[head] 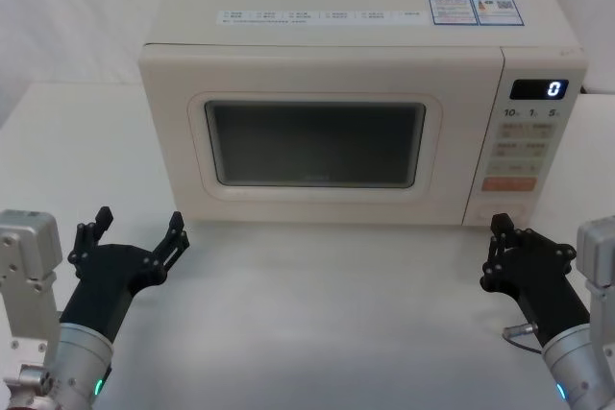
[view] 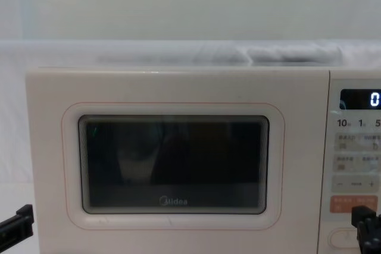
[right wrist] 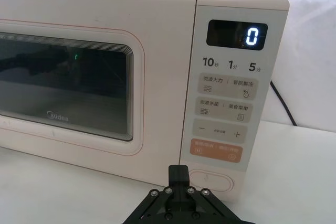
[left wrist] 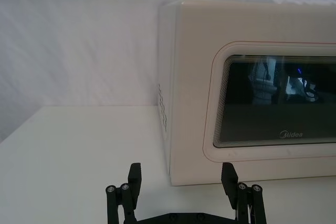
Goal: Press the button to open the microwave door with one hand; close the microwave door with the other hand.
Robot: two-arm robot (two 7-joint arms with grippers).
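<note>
Microwave door point(head: 317, 146) shut, right gripper point(head: 500, 237) near button point(right wrist: 211, 182)

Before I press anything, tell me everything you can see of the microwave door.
The microwave door is a large cream-white panel, smooth like glossy plastic, covering the front to the left of the control panel. It has a dark rounded-rectangle window with a thin pink outline around it and a small Midea logo at the window's lower edge. It looks shut, flush with the control panel. Nothing touches it: the left pincer and right pincer sit short of the microwave.
</note>
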